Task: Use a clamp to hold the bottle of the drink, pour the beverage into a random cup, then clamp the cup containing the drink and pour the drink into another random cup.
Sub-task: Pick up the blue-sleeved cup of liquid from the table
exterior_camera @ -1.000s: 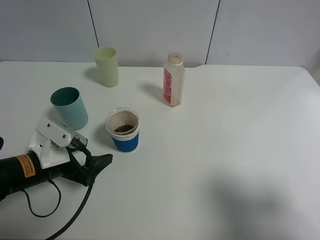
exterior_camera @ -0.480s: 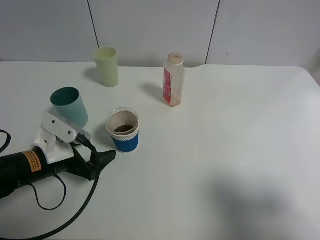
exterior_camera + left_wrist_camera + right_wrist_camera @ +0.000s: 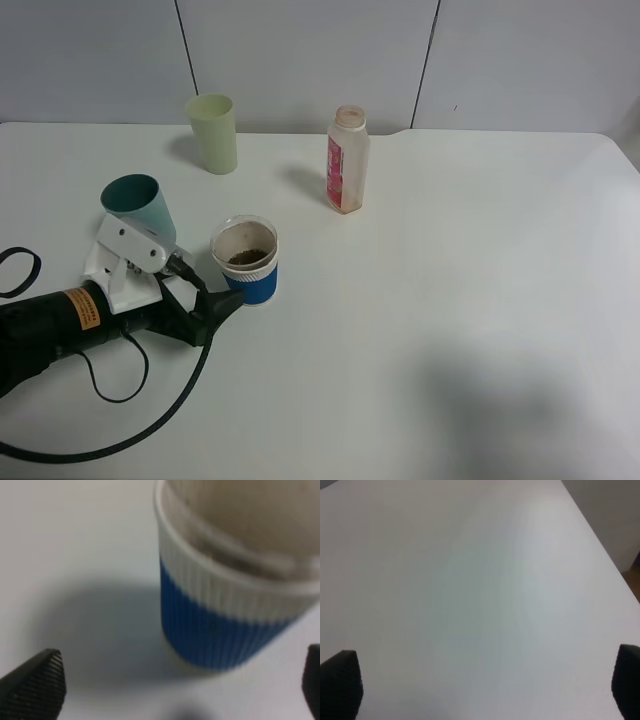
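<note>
While the left gripper (image 3: 207, 297) lies low with jaws spread wide and empty, the cup (image 3: 246, 262) stands just ahead of its tips at 1 o'clock, untouched, with the drink (image 3: 247, 257) dark in its bottom. At 10 o'clock of cup, near: tumbler (image 3: 140, 212); at 1 o'clock, well apart: bottle (image 3: 347, 160). Jaws of right gripper (image 3: 483, 680) likewise spread, over bare table (image 3: 470, 580). Risk: an off-centre approach lets one finger nudge the light cup and tip it; a hard squeeze could buckle the paper wall and slop drink.

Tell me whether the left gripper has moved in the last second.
Yes. The left gripper has slid up and right in the high view, toward the blue cup, which stayed put; its open jaws now nearly reach it.
</note>
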Available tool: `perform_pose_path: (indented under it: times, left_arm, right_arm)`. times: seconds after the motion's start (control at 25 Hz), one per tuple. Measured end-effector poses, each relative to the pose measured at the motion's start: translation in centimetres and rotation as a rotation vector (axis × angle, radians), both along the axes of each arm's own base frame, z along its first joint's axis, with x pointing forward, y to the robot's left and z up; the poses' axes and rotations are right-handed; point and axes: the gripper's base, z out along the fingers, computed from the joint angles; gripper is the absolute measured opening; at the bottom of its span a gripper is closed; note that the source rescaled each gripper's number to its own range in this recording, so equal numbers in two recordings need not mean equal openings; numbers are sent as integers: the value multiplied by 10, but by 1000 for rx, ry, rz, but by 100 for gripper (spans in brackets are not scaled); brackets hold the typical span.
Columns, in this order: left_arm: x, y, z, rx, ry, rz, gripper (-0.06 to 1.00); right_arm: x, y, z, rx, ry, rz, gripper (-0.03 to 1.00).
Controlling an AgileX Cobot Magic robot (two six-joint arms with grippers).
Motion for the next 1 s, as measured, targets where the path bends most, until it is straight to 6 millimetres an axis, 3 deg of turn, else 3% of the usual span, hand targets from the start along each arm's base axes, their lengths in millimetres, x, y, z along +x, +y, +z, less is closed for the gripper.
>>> perform_pose_path:
  times: [0.64,1.0]
  left_arm:
    - [5,-8,-14,8,31,-62,86]
    - [14,-29,-20,-4,16,-118,86]
  right_arm:
    - [0,0,0,0,0,0,100]
    - [0,0,0,0,0,0,100]
